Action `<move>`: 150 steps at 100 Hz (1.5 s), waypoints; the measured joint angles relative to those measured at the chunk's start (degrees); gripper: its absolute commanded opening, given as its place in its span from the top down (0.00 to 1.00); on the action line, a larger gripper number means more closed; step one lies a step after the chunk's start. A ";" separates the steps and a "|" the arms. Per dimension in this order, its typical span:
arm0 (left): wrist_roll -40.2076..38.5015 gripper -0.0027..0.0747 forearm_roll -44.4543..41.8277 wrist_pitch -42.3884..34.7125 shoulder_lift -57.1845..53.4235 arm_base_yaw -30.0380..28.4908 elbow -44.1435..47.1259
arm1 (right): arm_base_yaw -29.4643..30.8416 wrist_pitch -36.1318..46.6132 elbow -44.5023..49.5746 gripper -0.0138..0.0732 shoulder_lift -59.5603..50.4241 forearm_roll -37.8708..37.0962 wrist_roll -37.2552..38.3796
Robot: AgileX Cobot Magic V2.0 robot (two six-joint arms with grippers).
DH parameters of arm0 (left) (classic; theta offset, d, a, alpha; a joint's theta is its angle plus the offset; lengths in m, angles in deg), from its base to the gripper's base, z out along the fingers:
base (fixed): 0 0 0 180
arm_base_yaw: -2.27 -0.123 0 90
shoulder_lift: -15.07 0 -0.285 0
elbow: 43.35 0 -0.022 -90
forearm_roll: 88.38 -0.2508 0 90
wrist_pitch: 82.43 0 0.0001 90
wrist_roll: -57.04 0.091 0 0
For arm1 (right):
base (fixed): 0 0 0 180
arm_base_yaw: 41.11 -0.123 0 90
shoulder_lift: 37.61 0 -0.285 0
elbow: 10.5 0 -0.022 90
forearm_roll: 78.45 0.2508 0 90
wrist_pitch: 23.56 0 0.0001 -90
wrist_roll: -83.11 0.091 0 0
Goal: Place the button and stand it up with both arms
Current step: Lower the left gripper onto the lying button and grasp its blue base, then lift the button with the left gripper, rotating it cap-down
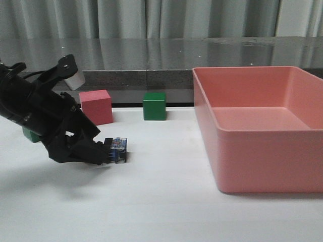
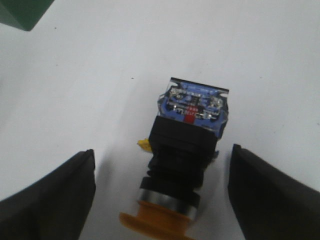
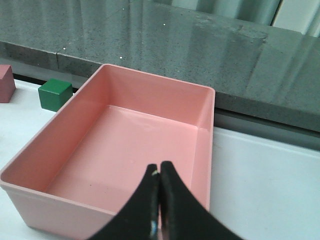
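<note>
Item one, the button (image 2: 187, 150): it is lying on its side on the white desk (image 1: 166, 201), toward the left side and roughly midway between the front and rear edges, with its blue base block pointing toward the desk's right side and its yellow cap toward the left gripper. In the left wrist view the cap, silver collar, black body and blue base are showing in a row, and the button is sitting between the two fingers (image 2: 55, 200) without either one touching it. Item two, the left gripper (image 1: 103, 151): its fingers are spreading wide on either side of the button, low over the desk, the black arm slanting up toward the left edge. Item three, the right gripper (image 3: 159, 210): its fingers are pressing together with nothing between them, and it is hanging in the air short of the pink bin (image 3: 75, 200). Item four, the pink bin (image 1: 252, 166): it is occupying the right side of the desk, open at the top, its interior showing nothing inside. Item five, a pink cube (image 1: 96, 107) and a green cube (image 1: 154, 106): they are standing near the rear edge, well apart from the button, the pink one left of the green. A second green block (image 1: 30, 135) is peeking out behind the left arm.
</note>
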State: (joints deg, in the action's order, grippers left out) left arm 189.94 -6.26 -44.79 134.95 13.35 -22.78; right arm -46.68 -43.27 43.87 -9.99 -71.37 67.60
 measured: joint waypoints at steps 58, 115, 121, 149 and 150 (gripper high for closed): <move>0.13 0.51 0.49 2.78 3.22 -1.38 -0.47 | 0.00 0.00 0.00 0.91 0.00 0.00 0.10; -3.16 0.99 -6.13 1.07 -8.16 -3.86 -0.91 | 0.00 0.00 0.00 0.91 0.00 0.00 0.10; -8.83 0.99 -12.20 -0.32 -10.71 -3.30 -2.23 | 0.00 0.00 0.00 0.91 0.00 0.00 0.10; -48.91 0.99 -59.61 8.11 -15.20 4.39 -17.62 | 0.00 0.00 0.00 0.91 0.00 -0.10 0.10; -49.82 0.99 -60.83 9.02 -15.20 4.70 -18.43 | 0.00 0.00 0.00 0.91 0.00 -0.10 0.10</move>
State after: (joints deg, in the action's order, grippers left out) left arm 140.12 -67.09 -35.78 119.75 18.04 -41.21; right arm -46.68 -43.27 43.87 -9.99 -71.47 67.70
